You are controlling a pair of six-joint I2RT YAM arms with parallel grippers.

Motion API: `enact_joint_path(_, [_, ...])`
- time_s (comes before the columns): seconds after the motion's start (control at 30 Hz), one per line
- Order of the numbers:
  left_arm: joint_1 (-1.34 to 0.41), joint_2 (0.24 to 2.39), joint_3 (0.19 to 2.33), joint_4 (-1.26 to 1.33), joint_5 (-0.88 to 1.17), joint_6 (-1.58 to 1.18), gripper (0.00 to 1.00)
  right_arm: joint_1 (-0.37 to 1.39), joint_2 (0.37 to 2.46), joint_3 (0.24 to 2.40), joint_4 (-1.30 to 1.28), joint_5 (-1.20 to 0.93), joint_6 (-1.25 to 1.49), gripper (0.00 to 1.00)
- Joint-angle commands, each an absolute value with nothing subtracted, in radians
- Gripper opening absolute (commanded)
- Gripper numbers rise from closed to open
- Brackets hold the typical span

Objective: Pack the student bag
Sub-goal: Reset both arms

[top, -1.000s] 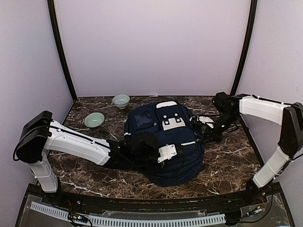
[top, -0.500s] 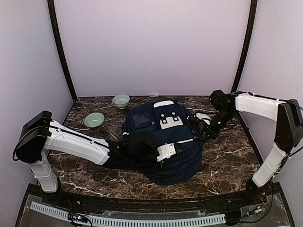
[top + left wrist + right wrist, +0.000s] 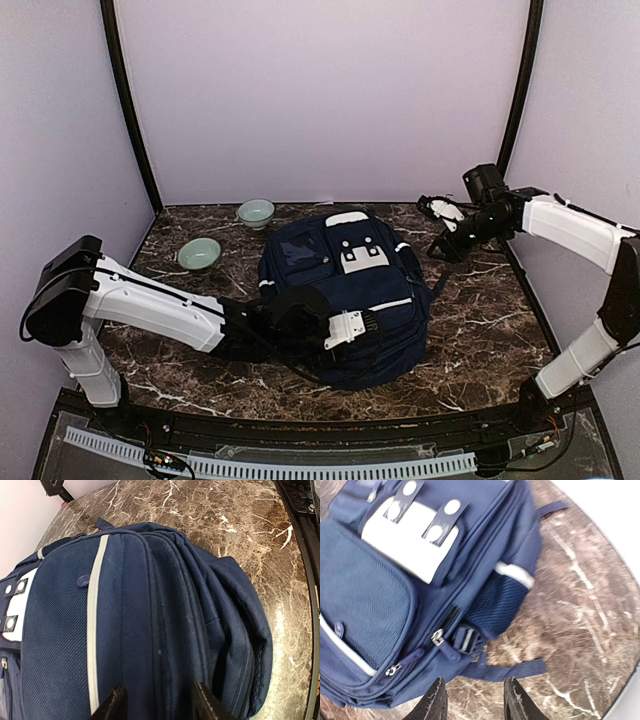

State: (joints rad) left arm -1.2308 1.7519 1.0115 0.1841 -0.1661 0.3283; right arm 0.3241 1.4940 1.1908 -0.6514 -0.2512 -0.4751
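The left pincer (image 3: 160,706) is hanging with its two fingers spread apart, and it is pinching nothing. The student bag (image 3: 125,605) is lying flat on the table (image 3: 235,520), right under this pincer and stretching out ahead of it.

The right pincer (image 3: 474,700) is spread too, and it is holding nothing. The bag is lying below it and in front of it, not touching it. A small zip pull (image 3: 437,637) is sitting just ahead of one finger. A loose strap (image 3: 510,670) is lying just ahead of the other.

I am thinking both pincers have just let go of the bag and are drawing away. To do this well, the right pincer should be going up and away from the bag. It should be staying open, and not catching the strap by mistake. The left pincer should be lifting away from the cloth under it.
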Motion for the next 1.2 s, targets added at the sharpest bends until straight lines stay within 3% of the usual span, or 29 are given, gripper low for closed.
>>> enact_joint_path(0.0, [-1.228, 1.663, 0.976, 0.168, -0.21, 0.281, 0.47, 0.318, 1.461, 1.164, -0.569, -0.193, -0.397, 0.4])
enact_joint_path(0.13, [-1.208, 1.599, 0.973, 0.144, -0.294, 0.264, 0.53, 0.307, 1.4, 1.168, -0.516, -0.071, -0.33, 0.4])
enact_joint_path(0.27, [-1.125, 1.509, 0.98, 0.083, -0.359, 0.214, 0.63, 0.237, 1.288, 1.183, -0.405, -0.01, -0.258, 0.51])
enact_joint_path(0.33, [-1.065, 1.456, 0.983, 0.051, -0.373, 0.189, 0.7, 0.214, 1.249, 1.203, -0.369, -0.007, -0.213, 0.68])
enact_joint_path(0.4, [-1.019, 1.401, 0.986, 0.036, -0.433, 0.185, 0.8, 0.207, 1.224, 1.222, -0.352, -0.012, -0.176, 0.95])
enact_joint_path(0.43, [-1.0, 1.372, 0.986, 0.036, -0.474, 0.185, 0.87, 0.207, 1.218, 1.234, -0.351, -0.018, -0.153, 0.99])
enact_joint_path(0.53, [-0.944, 1.288, 0.998, 0.052, -0.572, 0.153, 0.99, 0.205, 1.213, 1.264, -0.342, -0.063, -0.099, 1.0])
enact_joint_path(0.83, [-0.644, 1.181, 1.052, -0.05, -0.562, -0.073, 0.99, 0.204, 1.182, 1.26, -0.263, -0.066, 0.067, 1.0])
enact_joint_path(1.17, [-0.621, 1.138, 0.962, -0.022, -0.535, -0.076, 0.99, 0.204, 1.182, 1.321, -0.289, -0.035, 0.008, 1.0])
